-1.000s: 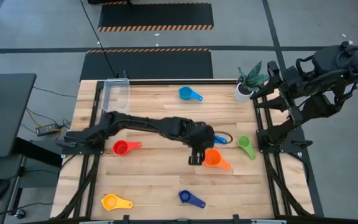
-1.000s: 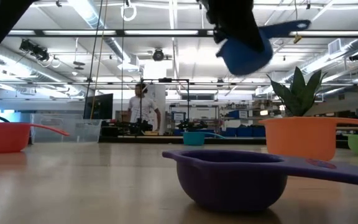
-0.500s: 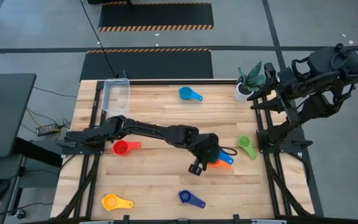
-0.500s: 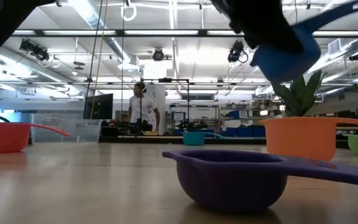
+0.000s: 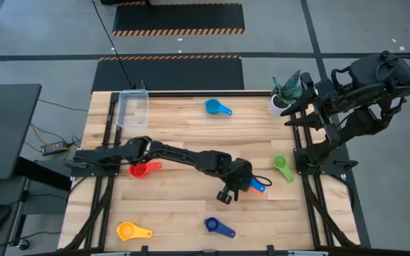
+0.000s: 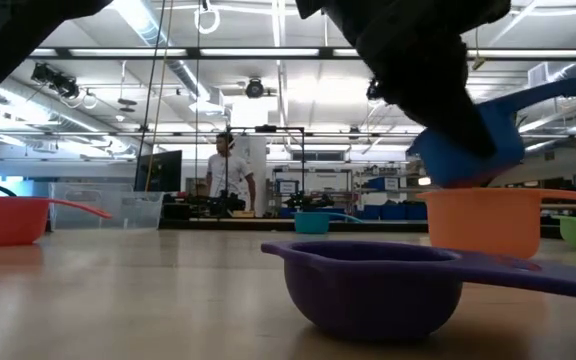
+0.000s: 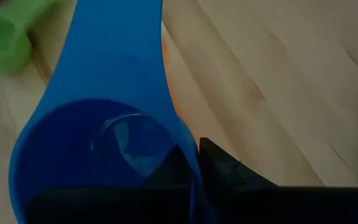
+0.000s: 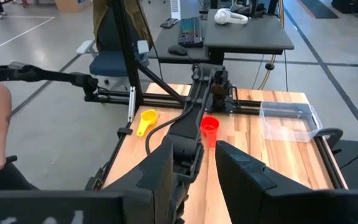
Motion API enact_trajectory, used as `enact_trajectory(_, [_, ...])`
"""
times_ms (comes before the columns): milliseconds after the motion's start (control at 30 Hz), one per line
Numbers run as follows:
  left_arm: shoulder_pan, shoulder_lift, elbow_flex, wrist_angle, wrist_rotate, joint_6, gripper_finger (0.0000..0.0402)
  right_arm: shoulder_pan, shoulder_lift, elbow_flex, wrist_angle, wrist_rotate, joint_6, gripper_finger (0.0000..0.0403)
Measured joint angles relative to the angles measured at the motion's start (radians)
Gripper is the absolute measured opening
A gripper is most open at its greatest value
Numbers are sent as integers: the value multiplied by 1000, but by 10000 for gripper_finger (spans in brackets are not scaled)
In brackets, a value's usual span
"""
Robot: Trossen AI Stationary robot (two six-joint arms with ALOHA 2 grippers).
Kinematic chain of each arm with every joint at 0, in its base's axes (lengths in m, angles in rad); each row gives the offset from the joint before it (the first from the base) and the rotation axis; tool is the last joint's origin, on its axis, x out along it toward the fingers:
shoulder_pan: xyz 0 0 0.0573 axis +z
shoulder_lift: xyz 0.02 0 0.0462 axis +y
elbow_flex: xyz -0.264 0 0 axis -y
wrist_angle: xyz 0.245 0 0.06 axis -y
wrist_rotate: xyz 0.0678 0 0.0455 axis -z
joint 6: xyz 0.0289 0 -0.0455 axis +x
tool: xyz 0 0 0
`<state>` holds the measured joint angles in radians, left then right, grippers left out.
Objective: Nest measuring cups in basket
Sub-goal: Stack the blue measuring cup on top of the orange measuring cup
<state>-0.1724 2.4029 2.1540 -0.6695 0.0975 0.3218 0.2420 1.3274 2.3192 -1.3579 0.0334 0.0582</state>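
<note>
My left gripper (image 5: 235,178) reaches over the table's middle right, shut on a mid-blue measuring cup (image 6: 468,150). The cup hangs right over the orange cup (image 6: 483,222), its bottom level with the orange rim; I cannot tell whether they touch. From above, the arm hides the orange cup and only the blue handle (image 5: 256,186) and a strip of the orange one show. The clear basket (image 5: 134,107) stands at the far left corner. My right gripper (image 8: 202,163) is open, parked high above the table's right side. My left gripper holds the blue cup by its bowl wall (image 7: 190,163), away from the handle (image 7: 120,56). One finger (image 7: 166,169) is inside the bowl and the other (image 7: 229,174) outside. The fingers come from above. The cup is lifted off the table, its handle tilted upward in the low view.
Loose cups lie around: light blue (image 5: 217,107) far, green (image 5: 282,167) right, red (image 5: 142,169) left under the arm, yellow (image 5: 130,230) near left, dark blue (image 5: 216,226) near middle. A potted plant (image 5: 283,96) stands at the far right corner.
My left gripper has carried the blue cup toward the table's right and near edge and down, from beside the orange cup to directly over it. In the high view the orange cup has gone from plainly visible to mostly covered by the gripper.
</note>
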Motion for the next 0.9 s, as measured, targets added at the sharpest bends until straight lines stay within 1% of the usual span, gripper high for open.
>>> enact_trajectory(233, [0, 36, -1, -20, -7, 0, 21, 0, 3, 0, 2, 0, 0, 129])
enact_trajectory(300, [-1, 36, -1, -24, -7, 4, 35, 0, 3, 0, 3, 0, 1, 129])
enact_trajectory(433, [-4, 36, -1, 2, -8, 4, 80, 0, 3, 0, 2, 0, 0, 129])
enact_trajectory(567, [-5, 29, -1, 3, -8, 2, 115, 0, 3, 0, 2, 0, 0, 129])
enact_trajectory(633, [-4, 22, -1, -6, -9, -30, 130, 0, 3, 0, 2, 0, 0, 129])
enact_trajectory(767, [-5, -2, 16, -29, -45, -54, 149, 0, 3, 0, 2, 0, 2, 129])
enact_trajectory(800, [-5, -7, 28, -25, -53, -48, 152, 0, 3, 0, 2, 0, 2, 129])
enact_trajectory(900, [-5, -22, 88, -89, -60, -18, 154, 0, 3, 0, -2, -1, 13, 129])
